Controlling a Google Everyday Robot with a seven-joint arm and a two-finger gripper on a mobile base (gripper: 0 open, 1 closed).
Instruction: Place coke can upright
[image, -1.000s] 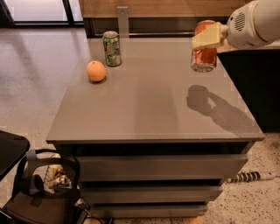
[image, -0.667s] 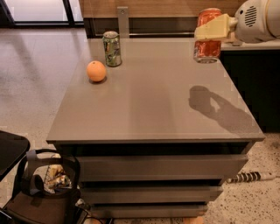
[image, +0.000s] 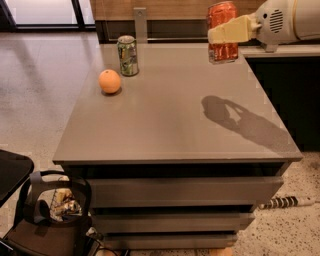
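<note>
Red aluminium with white script, the coke can (image: 223, 50) stands upright in the air at the far right of the grey table (image: 165, 135), its silver base just over the table's right edge near the back corner. The gripper (image: 225, 31) reaches in from the right and is clamped across the can's middle; 1 cream finger (image: 231, 30) lies over the front of the can, and the white arm (image: 287, 20) runs off the right border.

The can's shadow (image: 240, 122) falls on the tabletop well apart from the can, toward the front right.

On the far left of the top, 1 green-and-white can (image: 128, 55) stands upright, with 1 orange (image: 109, 81) just beside it, nearer the front and closer to the left edge. Both are well apart from the coke can.

Between these 2 things and the right edge, the middle and the whole front half of the top show only bare grey surface, right down to the front edge.

Below the front edge are drawer fronts (image: 185, 192). A dark bag (image: 50, 220) sits on the floor at the front left corner.
</note>
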